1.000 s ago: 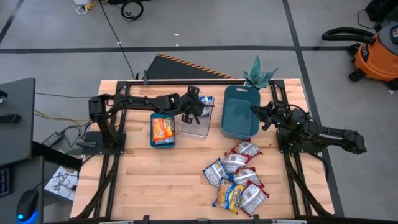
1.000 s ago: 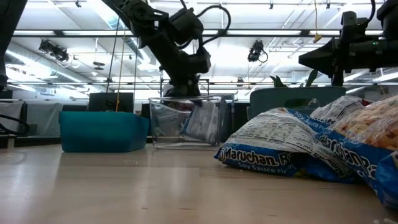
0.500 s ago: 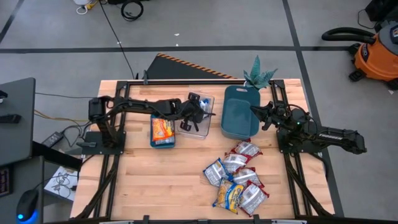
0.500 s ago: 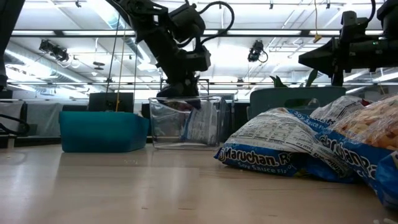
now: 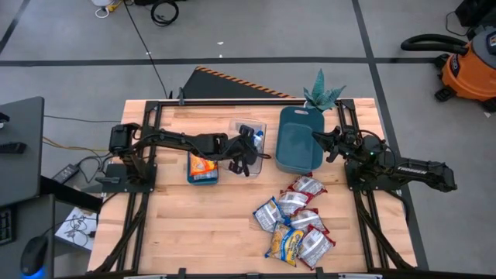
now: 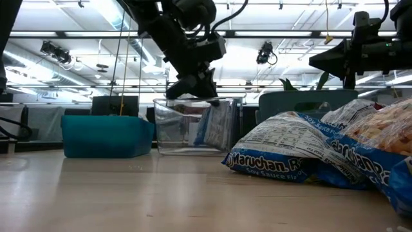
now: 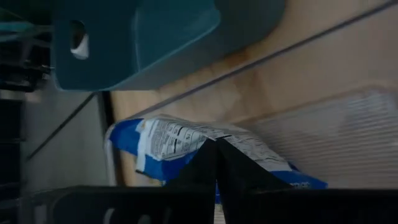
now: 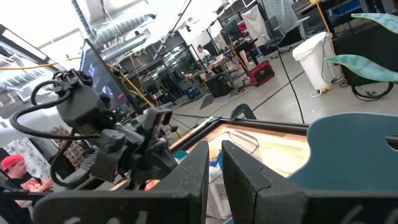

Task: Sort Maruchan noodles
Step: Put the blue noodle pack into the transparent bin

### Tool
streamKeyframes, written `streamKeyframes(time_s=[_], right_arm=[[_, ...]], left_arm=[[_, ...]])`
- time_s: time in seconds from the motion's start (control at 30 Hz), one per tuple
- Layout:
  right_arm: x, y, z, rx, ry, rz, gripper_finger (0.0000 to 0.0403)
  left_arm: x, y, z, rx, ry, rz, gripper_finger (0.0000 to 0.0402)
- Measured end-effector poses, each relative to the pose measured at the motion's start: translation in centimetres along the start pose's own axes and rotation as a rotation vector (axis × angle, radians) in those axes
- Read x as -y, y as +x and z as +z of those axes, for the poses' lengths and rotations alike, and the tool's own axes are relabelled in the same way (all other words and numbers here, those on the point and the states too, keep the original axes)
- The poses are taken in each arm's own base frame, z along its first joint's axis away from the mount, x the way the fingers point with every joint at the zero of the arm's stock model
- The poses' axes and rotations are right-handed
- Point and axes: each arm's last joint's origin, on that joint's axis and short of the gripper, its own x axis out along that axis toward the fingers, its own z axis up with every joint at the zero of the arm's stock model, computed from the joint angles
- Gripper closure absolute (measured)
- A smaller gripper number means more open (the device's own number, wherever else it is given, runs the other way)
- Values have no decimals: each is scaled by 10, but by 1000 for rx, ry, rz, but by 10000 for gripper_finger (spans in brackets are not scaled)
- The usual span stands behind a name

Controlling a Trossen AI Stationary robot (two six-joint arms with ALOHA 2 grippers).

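Note:
My left gripper (image 5: 249, 147) is shut and hangs just above the clear container (image 5: 240, 128), level with its rim in the low view (image 6: 212, 100). A blue and white noodle packet (image 6: 215, 125) stands inside, leaning on the container's wall; the left wrist view shows it (image 7: 180, 143) right behind my fingertips (image 7: 216, 149). An orange packet (image 5: 203, 161) lies in the left teal bin (image 5: 203, 180). Several packets (image 5: 298, 225) lie piled on the table near its front edge. My right gripper (image 5: 319, 145) waits over the right teal bin's (image 5: 298, 151) edge, its fingers a narrow gap apart (image 8: 215, 168). My left gripper has its shut fingertips right at the blue packet's upper edge (image 7: 205, 134), slanting down into the container. Whether they touch the packet I cannot tell.
The right teal bin (image 6: 302, 103) holds nothing that I can see. Bare wood lies between the bins and the pile (image 6: 302, 148) and along the table's left front. A green plant (image 5: 322, 94) stands at the far edge behind the right bin.
My left gripper has drifted over the clear container toward the table's near side. The blue packet has stayed in the container and now stands a little steeper against its wall.

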Motion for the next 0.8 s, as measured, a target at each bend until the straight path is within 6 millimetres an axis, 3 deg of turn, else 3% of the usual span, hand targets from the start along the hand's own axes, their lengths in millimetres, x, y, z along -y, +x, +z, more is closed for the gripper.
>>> streamKeyframes(time_s=[0.33,0.8], right_arm=[[0,0,0,0,0,0,353],[0,0,0,0,0,0,353]], left_arm=[[1,-2,1,-90,143,97,396],[-9,1,-9,-253,593,141,396]])
